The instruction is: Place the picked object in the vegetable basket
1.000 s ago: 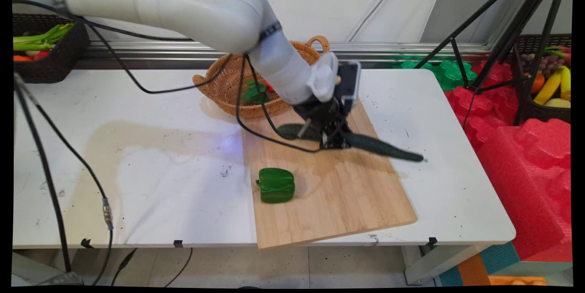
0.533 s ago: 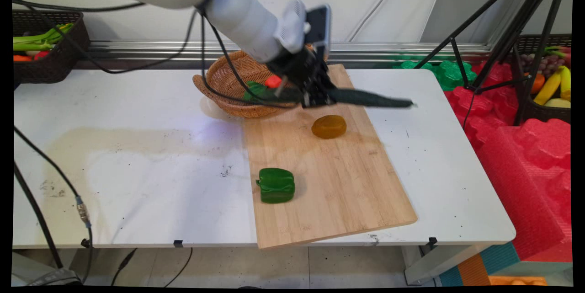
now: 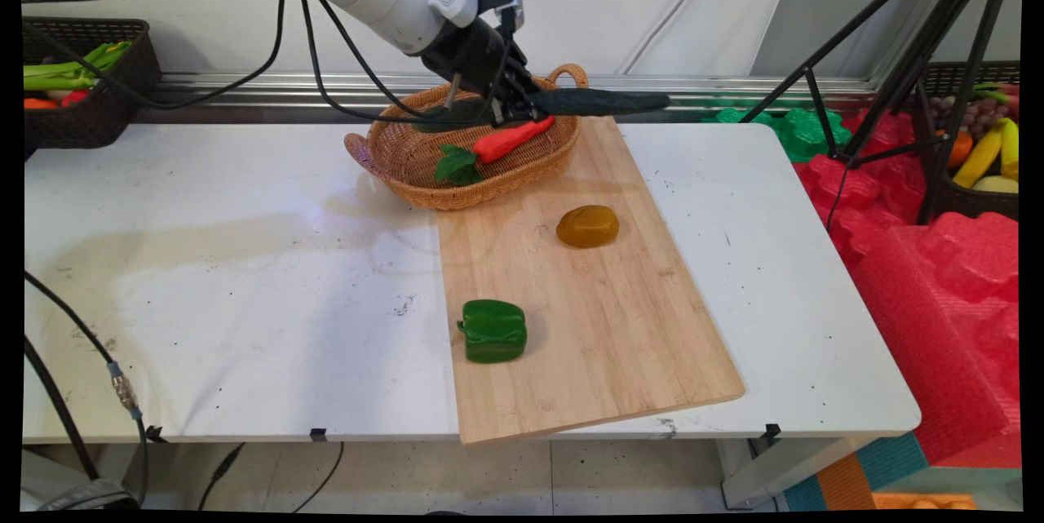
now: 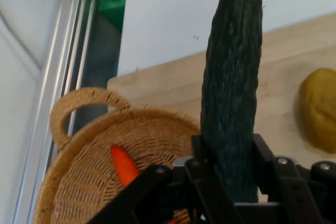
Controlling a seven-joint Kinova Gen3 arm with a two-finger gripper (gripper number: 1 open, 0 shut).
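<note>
Jaws [image 4: 229,174] closed on the long dark green bumpy cucumber [image 3: 599,102], gripped near its middle, pressed against both flanks. Held roughly level, clear of the surface, projecting toward both 9 and 3 o'clock in the main view. In the hand view, seen running straight up from between the jaws.

Directly below, at the jaws' 6 o'clock: oval woven wicker basket [image 3: 408,156] with loop handles, standing on the white surface [image 3: 228,278] with its 3 o'clock side over the far corner of the pale wooden cutting board [image 3: 620,343]. Inside the basket: orange-red carrot with green leafy top [image 3: 510,139], lying slanted along the wall.

On the board, at 5 o'clock from the basket: brownish-yellow rounded potato-like lump [image 3: 587,226], well apart from the jaws. Farther toward 6 o'clock, at the board's 9 o'clock edge: blocky green bell pepper [image 3: 493,330], lying on its side.
</note>
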